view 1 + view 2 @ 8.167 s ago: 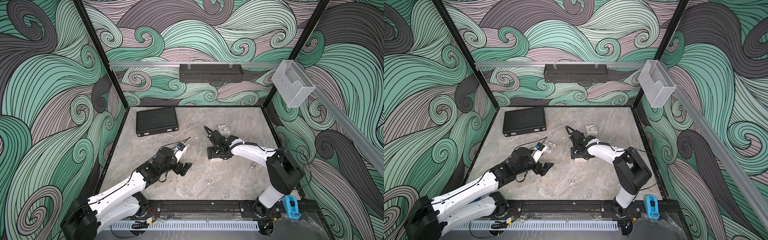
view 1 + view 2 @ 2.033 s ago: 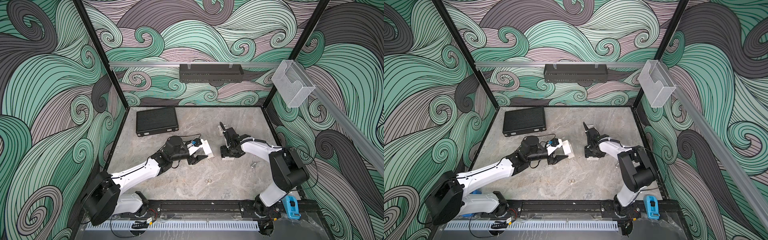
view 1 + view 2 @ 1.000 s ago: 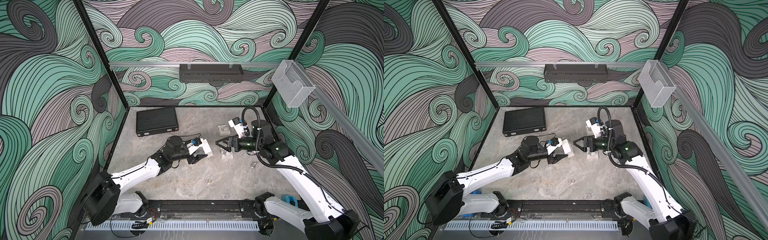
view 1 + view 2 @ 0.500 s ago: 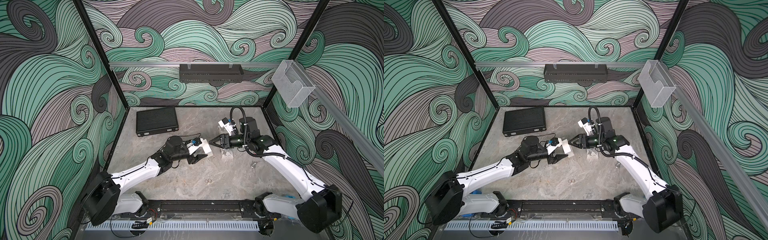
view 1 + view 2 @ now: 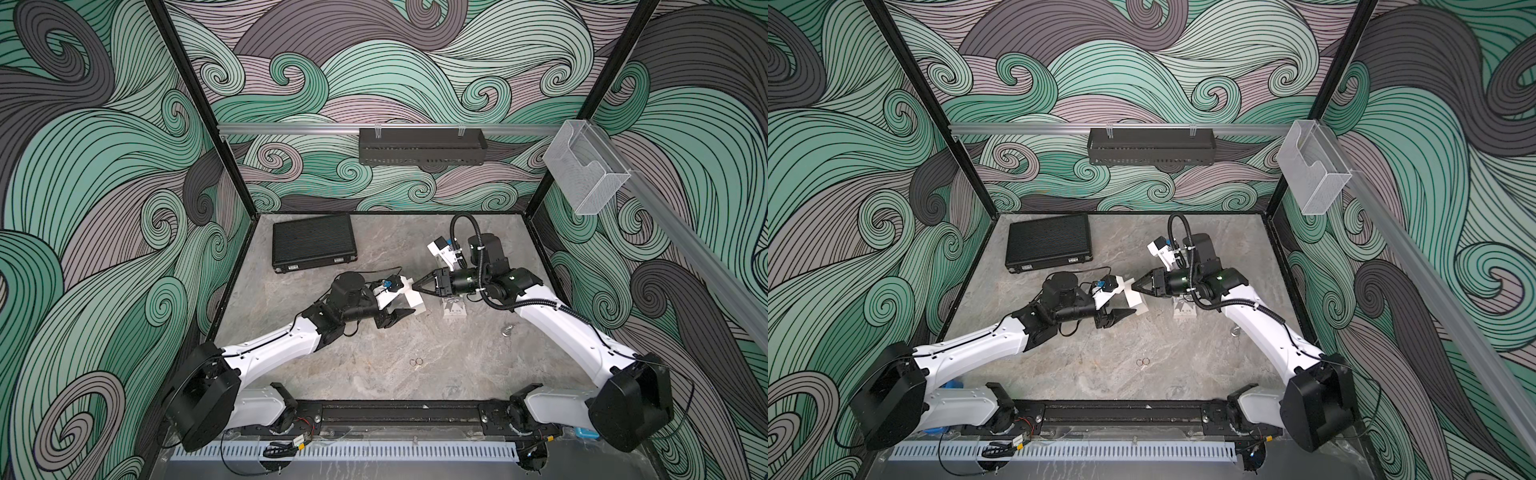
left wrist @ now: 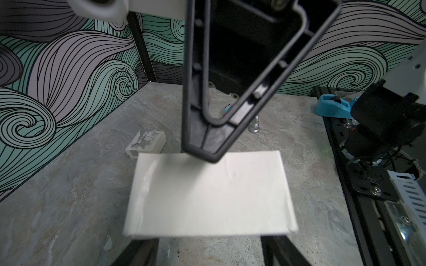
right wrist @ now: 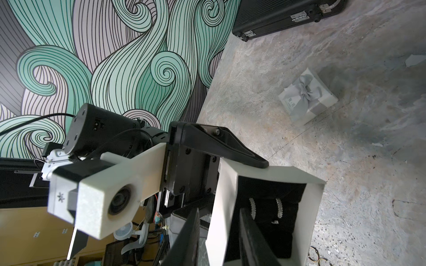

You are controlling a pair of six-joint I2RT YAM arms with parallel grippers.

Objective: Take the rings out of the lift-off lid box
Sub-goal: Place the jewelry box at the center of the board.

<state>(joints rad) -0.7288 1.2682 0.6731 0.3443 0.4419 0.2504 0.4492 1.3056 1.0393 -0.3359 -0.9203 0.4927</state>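
Fingers: left gripper [image 5: 405,305] clamps the white box [image 6: 207,195]; right gripper [image 5: 417,289] straddles its wall, grip unclear. Expect light, stiff, slippery rings [image 7: 252,206]; pinch one across its band.

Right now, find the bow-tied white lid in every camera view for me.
Top view: lid flat on the table, just right of the white box.
Top view: lid, same spot beside the box.
Left wrist: lid hidden behind the box.
Right wrist: lid out of view.
Shared landmark: the open white box, in all four.
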